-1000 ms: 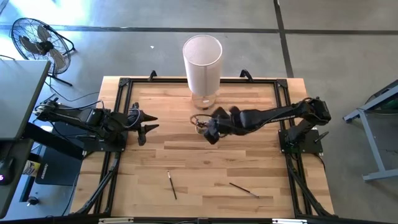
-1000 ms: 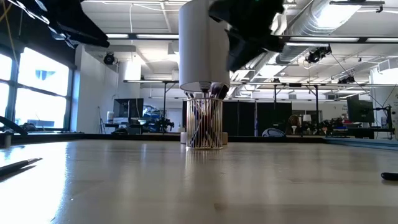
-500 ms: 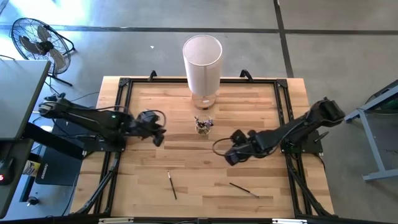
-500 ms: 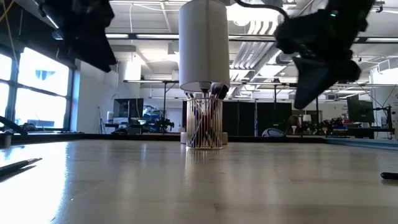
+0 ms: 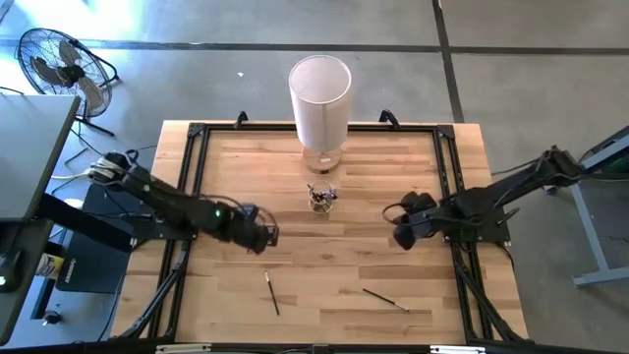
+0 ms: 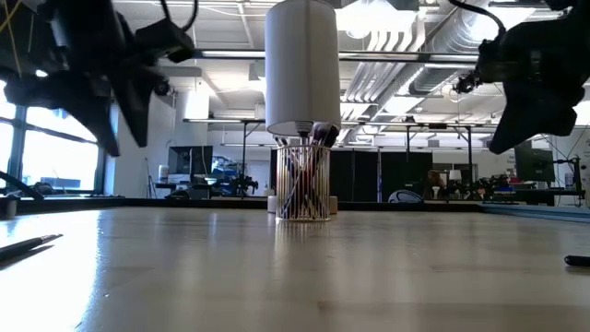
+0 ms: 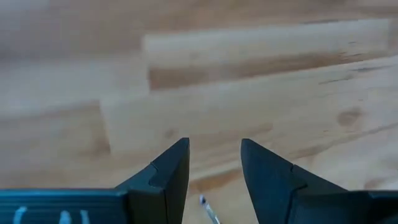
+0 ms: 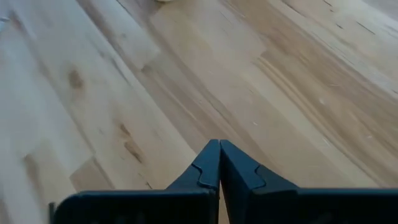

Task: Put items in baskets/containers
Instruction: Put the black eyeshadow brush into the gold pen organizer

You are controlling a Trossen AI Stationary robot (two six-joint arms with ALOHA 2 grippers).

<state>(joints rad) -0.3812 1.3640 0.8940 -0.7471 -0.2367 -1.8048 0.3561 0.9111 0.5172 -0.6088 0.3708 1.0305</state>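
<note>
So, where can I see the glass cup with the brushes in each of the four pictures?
High view: the glass cup stands mid-table, just in front of the tall white cylinder.
Low view: cup at the picture's centre, under the white cylinder.
Left wrist view: not in it.
Right wrist view: not in it.
Shared landmark: the white cylinder, directly behind the cup.

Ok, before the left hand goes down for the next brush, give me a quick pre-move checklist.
1. Left hand open: ok, gap visible between its fingers.
2. Left hand over its target: ok, the nearer loose brush lies just beyond it; a tip shows in the wrist view.
3. Right hand empty and shut: ok.
4. Right hand clear of the glass cup: ok, off to the side.
5. Cup upright, brushes inside: ok.
6. Second loose brush reachable on the table: ok.
</note>
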